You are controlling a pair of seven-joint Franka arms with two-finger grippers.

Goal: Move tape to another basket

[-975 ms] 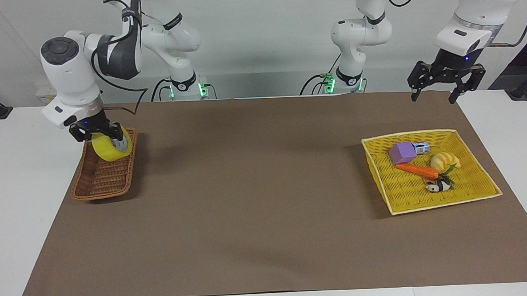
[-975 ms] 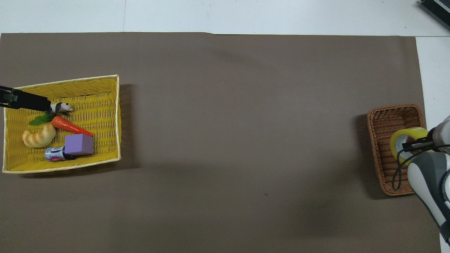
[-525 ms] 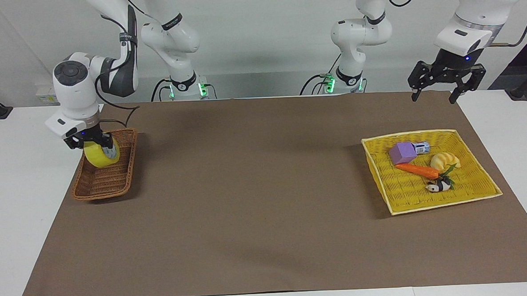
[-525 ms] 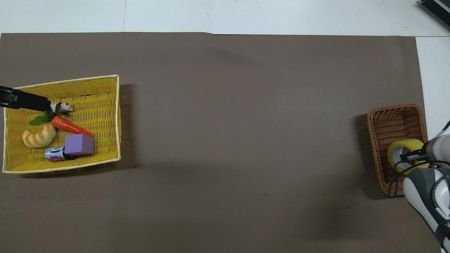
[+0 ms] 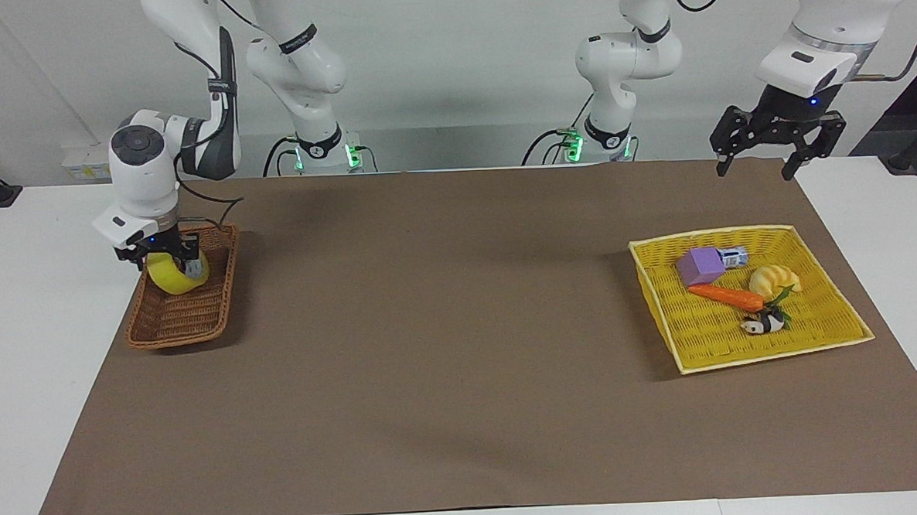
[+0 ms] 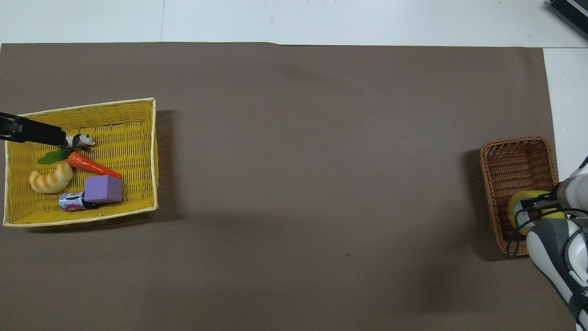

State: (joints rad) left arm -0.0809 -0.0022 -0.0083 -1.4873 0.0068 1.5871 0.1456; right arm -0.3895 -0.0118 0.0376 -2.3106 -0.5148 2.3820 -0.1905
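The yellow tape (image 5: 174, 278) is upright under my right gripper (image 5: 169, 261), which is open and has let go of it. The tape is low inside the brown wicker basket (image 5: 179, 320), at the basket's end nearer the robots. I cannot tell whether the roll touches the basket floor. In the overhead view the tape (image 6: 518, 203) shows partly under the right gripper (image 6: 536, 203), inside the basket (image 6: 510, 161). My left gripper (image 5: 755, 172) is open and empty. It waits in the air high above the yellow basket.
A flat yellow tray basket (image 5: 818, 331) lies toward the left arm's end. It holds a purple block (image 5: 699, 265), a carrot (image 5: 727, 296), a croissant toy (image 5: 773, 278), a small can and a panda figure. A brown mat (image 5: 431, 328) covers the table.
My right gripper has moved down and toward the robots with the tape, from above the basket to low inside it. The left arm has not moved.
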